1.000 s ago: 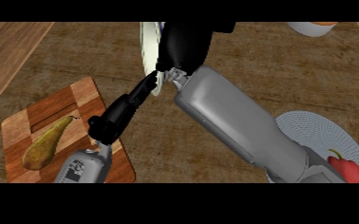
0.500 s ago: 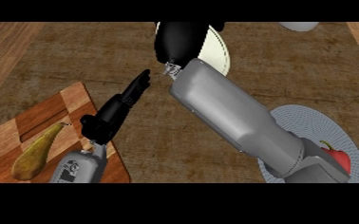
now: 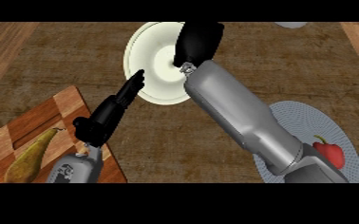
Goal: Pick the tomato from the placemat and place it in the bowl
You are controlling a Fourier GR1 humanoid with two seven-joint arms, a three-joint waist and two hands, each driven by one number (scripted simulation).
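Observation:
A red bell pepper (image 3: 328,153) with a green stem lies on the round grey-blue placemat (image 3: 308,118) at the right edge, partly behind my right forearm. The cream bowl (image 3: 151,71) sits at the upper middle of the counter. My right hand (image 3: 198,40) hangs over the bowl's right rim, seen from the back, and what it holds, if anything, is hidden. At the lower left my left hand (image 3: 112,111) rests open with straight fingers pointing up, their tips near the bowl's left edge.
A wooden cutting board (image 3: 49,118) with a yellow-green pear (image 3: 32,153) lies at the lower left, under my left forearm. A grey dish (image 3: 291,24) shows at the top right edge. Bare wooden counter lies between bowl and placemat.
More of the bowl shows now, as my right hand has come to its right rim. The red bell pepper stays on the placemat. My left hand keeps its pose.

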